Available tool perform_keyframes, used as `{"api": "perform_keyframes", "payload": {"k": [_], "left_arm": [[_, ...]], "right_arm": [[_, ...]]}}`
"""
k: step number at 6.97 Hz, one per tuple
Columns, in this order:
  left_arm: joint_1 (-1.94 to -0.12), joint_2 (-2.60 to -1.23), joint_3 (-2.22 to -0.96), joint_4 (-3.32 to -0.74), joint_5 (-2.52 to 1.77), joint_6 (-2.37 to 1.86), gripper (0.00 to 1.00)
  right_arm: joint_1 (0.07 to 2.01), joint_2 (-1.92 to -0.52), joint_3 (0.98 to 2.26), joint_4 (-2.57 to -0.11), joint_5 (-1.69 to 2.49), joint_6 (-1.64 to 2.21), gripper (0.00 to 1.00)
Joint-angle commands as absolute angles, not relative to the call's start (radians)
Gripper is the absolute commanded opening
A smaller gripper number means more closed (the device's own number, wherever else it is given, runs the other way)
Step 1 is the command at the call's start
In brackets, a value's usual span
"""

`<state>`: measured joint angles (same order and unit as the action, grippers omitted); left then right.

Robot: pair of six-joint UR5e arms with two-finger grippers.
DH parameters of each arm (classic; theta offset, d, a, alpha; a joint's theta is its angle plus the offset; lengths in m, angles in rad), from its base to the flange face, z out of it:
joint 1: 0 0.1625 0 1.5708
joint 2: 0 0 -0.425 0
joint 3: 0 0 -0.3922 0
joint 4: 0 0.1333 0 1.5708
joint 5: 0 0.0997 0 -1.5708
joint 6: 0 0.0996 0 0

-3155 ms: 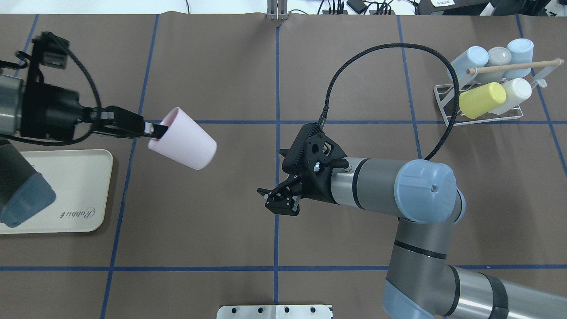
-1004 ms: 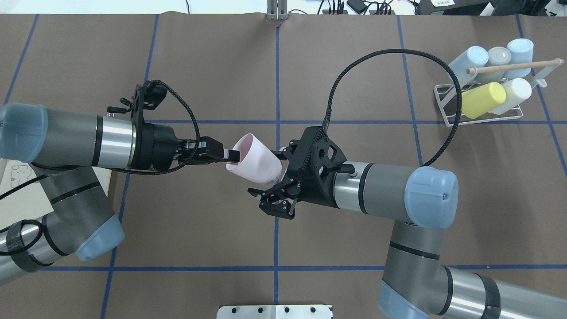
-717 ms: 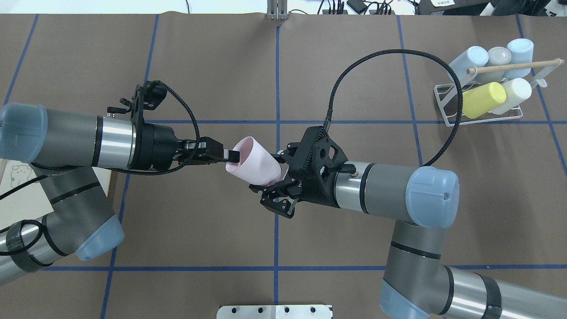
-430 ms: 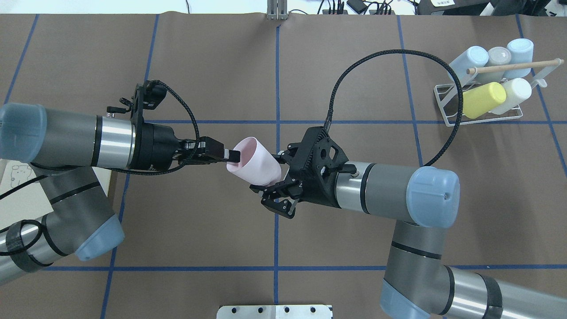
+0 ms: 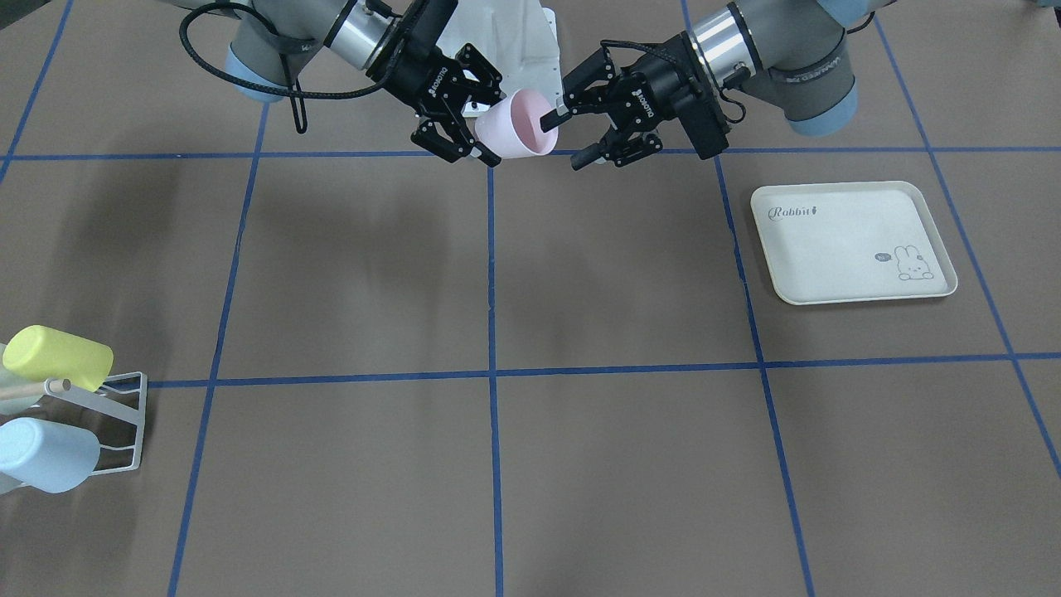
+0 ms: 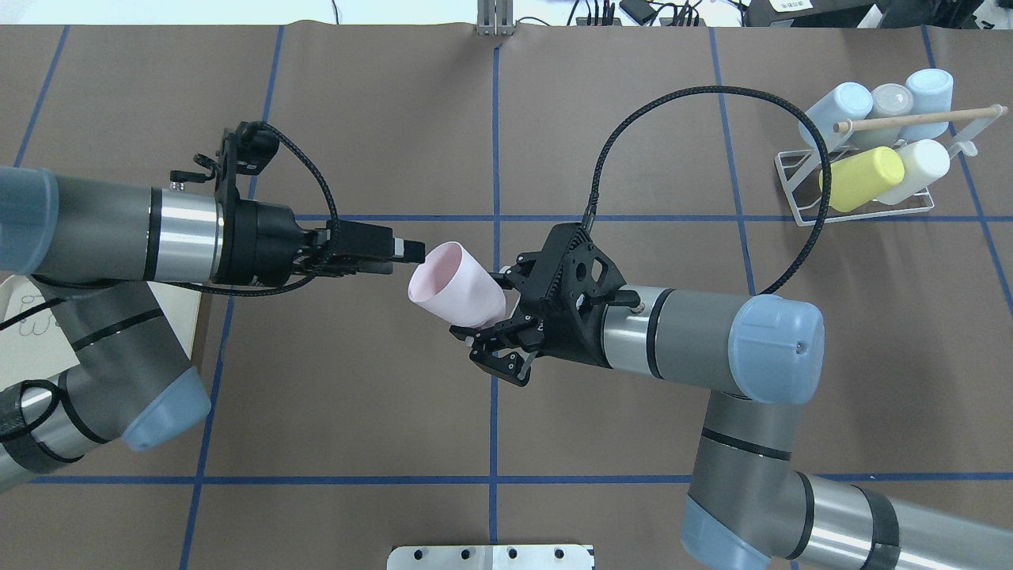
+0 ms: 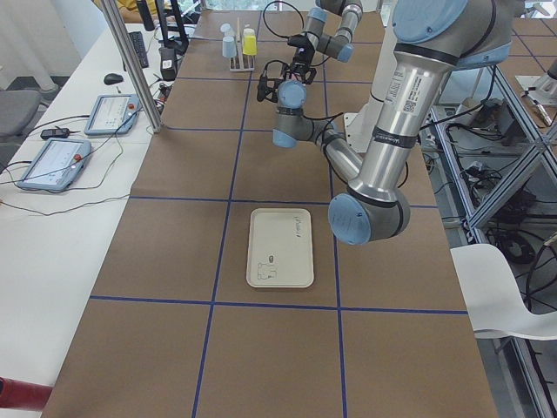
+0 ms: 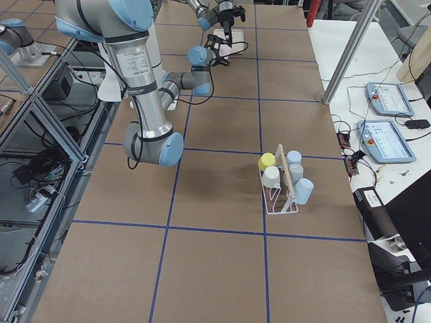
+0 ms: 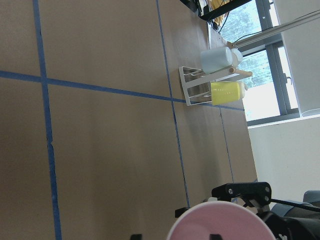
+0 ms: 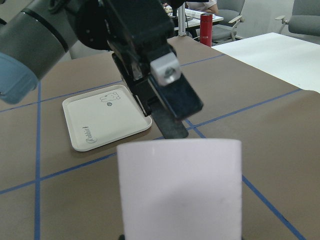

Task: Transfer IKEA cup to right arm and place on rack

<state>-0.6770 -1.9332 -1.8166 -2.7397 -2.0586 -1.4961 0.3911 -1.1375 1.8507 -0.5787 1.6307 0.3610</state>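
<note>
Honestly, with my right fingers clamping just the pink cup base above the desk and left fingers open, I worry it slips before the rack.

overhead and front cameras look down from opposite sides, sharing the cup, wrist cameras sit close.

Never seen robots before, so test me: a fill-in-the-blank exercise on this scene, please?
The right claw grips a cup coloured ___. The left claw stands ___ at that cup's rim. The cream tray bears a drawing of a ___. The brightest cup on the rack is ___.
Missing: pink; open; rabbit; yellow.
</note>
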Motion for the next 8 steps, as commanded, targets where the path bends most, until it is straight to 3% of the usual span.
{"api": "perform_keyframes", "payload": {"k": [1,3,5,8], "left_arm": [[-0.791,-1.898,-1.83,-2.609,-2.119,-1.298,1.0],[-0.885,-1.791,-1.912,-2.427,-2.14,-1.023,1.0],[-1.041,-1.607,-1.942,-2.422,-2.211,-0.663,1.0],[-1.203,-1.523,-1.911,-2.418,-2.313,-0.416,1.0]], "right_arm": [[0.432,-1.167,1.842,-0.595,1.634,0.357,0.01],[0.507,-1.198,1.855,-0.793,1.637,0.268,0.0],[0.608,-1.201,1.909,-1.107,1.643,0.098,0.0],[0.84,-1.229,2.182,-1.717,1.631,-0.412,0.0]]}}
